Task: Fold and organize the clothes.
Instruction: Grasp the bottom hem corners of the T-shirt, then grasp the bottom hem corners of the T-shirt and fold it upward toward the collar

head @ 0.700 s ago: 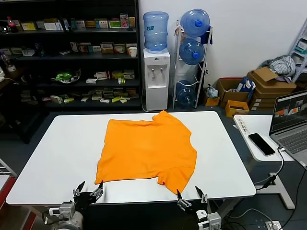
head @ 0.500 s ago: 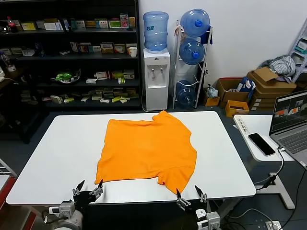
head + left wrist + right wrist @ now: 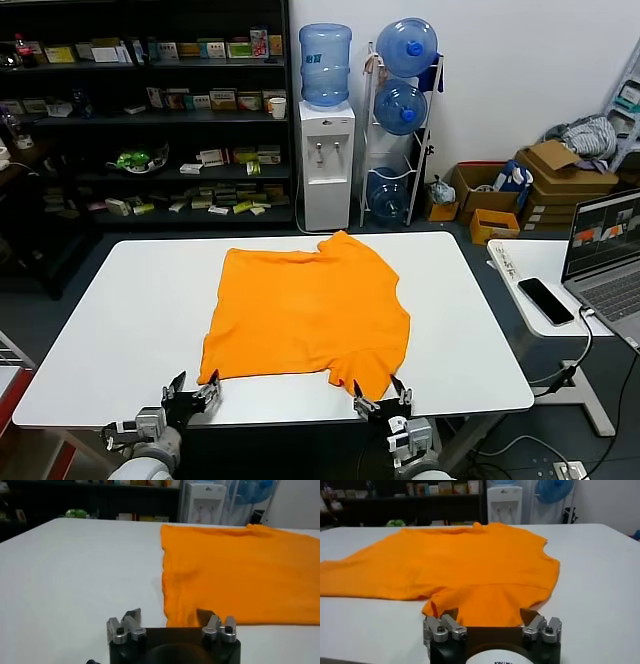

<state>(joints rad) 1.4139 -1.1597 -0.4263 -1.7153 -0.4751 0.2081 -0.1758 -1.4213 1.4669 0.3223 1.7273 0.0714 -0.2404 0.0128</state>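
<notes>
Head view: orange T-shirt [image 3: 305, 315] spread flat mid-table [image 3: 120, 320], hem toward left. Left gripper [image 3: 193, 393] at near edge by shirt's near-left corner, fingers apart, holding nothing. Right gripper [image 3: 378, 398] at near edge by near sleeve, fingers apart, empty.

Left wrist view: left gripper [image 3: 172, 626] open, shirt [image 3: 240, 570] corner just beyond fingertips.

Right wrist view: right gripper [image 3: 491, 625] open, sleeve edge of shirt [image 3: 470, 565] between fingertips, not pinched.

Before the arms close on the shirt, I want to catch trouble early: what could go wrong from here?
1. The left end effector stands open at the T-shirt's near left corner, mostly over bare table; it may pinch only the edge or miss.
2. The right end effector faces the sleeve that juts out; it may grab the sleeve alone, so the near side lifts unevenly.
</notes>
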